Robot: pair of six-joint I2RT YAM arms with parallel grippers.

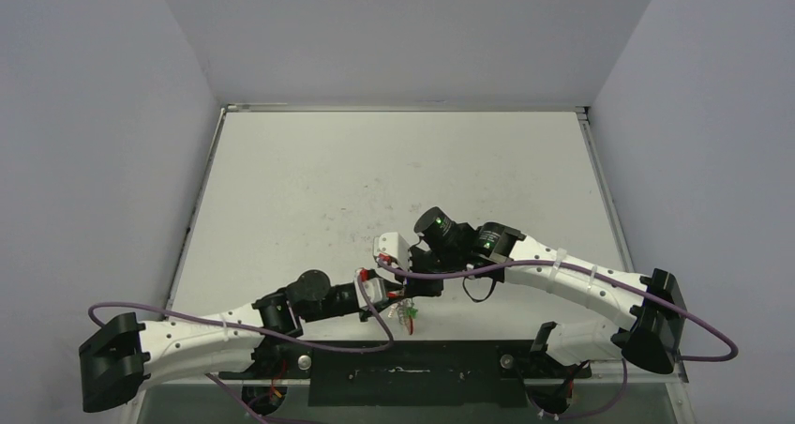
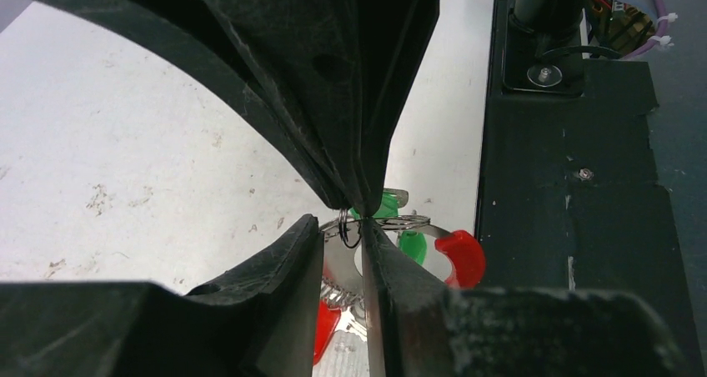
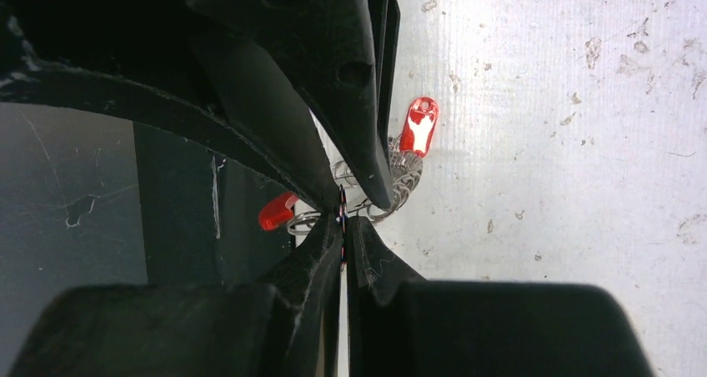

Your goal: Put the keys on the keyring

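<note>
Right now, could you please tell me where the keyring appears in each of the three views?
Top external: keyring low centre, just above the black base plate.
Left wrist: keyring lower centre-right, its red part just left of the plate.
Right wrist: keyring at centre, beside the plate's edge.
Shared landmark: the black base plate.
</note>
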